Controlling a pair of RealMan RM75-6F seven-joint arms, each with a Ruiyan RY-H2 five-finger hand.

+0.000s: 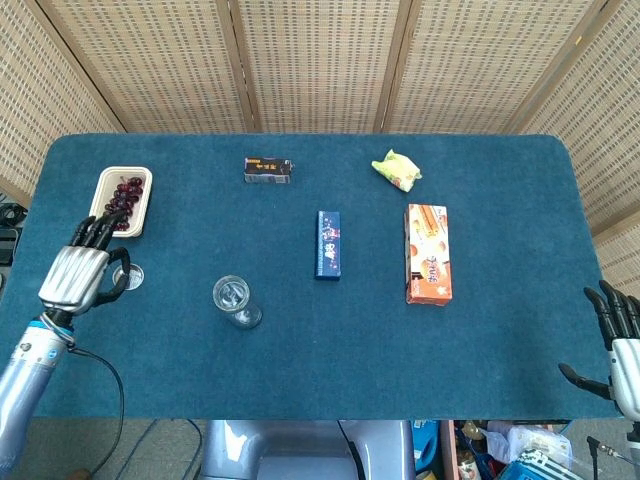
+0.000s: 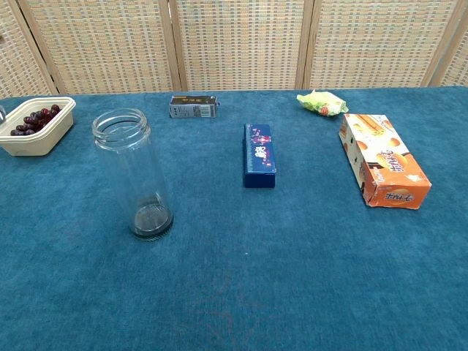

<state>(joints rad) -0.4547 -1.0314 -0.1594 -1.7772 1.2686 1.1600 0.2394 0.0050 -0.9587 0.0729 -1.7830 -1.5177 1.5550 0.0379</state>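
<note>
Head view: left hand (image 1: 78, 272) raised at the table's left edge, fingers curled around a small round metal lid (image 1: 127, 277), pinching it just below the grape tray (image 1: 102, 186). Glass jar (image 1: 236, 301) stands open, well right of it. Right hand (image 1: 619, 343) off the right edge, fingers spread, holding nothing.

Chest view: jar (image 2: 134, 175) upright, lidless; neither hand clearly visible.

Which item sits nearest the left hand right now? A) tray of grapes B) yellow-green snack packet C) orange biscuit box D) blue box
A: in the head view the left hand is just below the tray of grapes, its fingertips close to the tray's near edge, and it grips a small round lid.
</note>
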